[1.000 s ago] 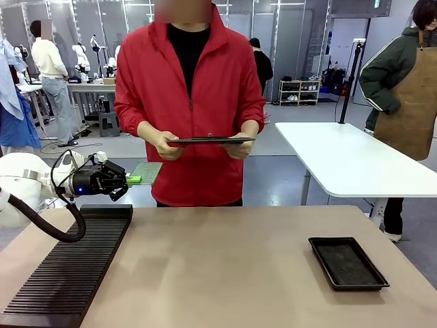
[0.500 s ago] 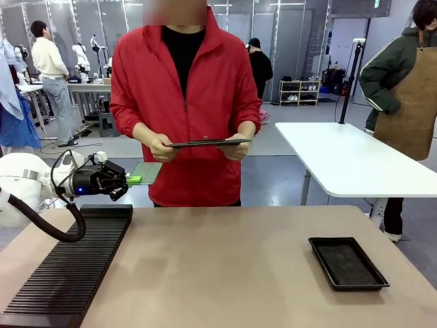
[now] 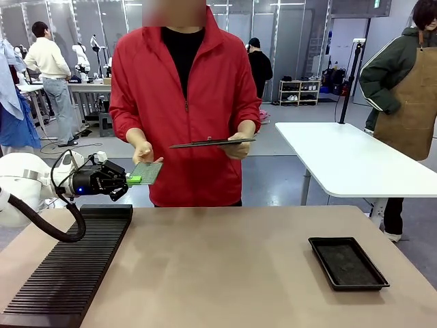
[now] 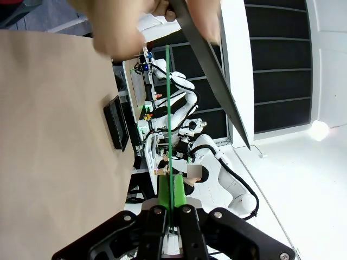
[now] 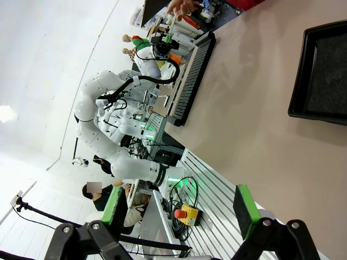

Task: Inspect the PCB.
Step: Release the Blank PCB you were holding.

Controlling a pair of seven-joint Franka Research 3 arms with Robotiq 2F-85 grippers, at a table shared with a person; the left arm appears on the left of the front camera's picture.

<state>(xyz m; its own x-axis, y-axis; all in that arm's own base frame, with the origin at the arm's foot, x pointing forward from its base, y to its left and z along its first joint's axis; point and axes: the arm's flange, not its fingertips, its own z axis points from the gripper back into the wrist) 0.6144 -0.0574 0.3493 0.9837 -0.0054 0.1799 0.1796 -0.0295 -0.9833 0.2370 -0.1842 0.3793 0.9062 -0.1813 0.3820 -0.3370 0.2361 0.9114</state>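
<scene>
While the left gripper [image 3: 130,180], clenched on the PCB [image 3: 147,171], holds it out above the table's [image 3: 225,260] far left side, the person's hand [image 3: 143,153] reaches its far end, so the handover seems in hand and a well-timed release should follow; the right gripper [image 5: 178,208] hangs open.

no writing or label here is clear enough to read.

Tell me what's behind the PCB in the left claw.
Behind the PCB, the person's hand meets its far edge, with the red jacket beyond. The board covers whatever fingers reach beneath it.
</scene>
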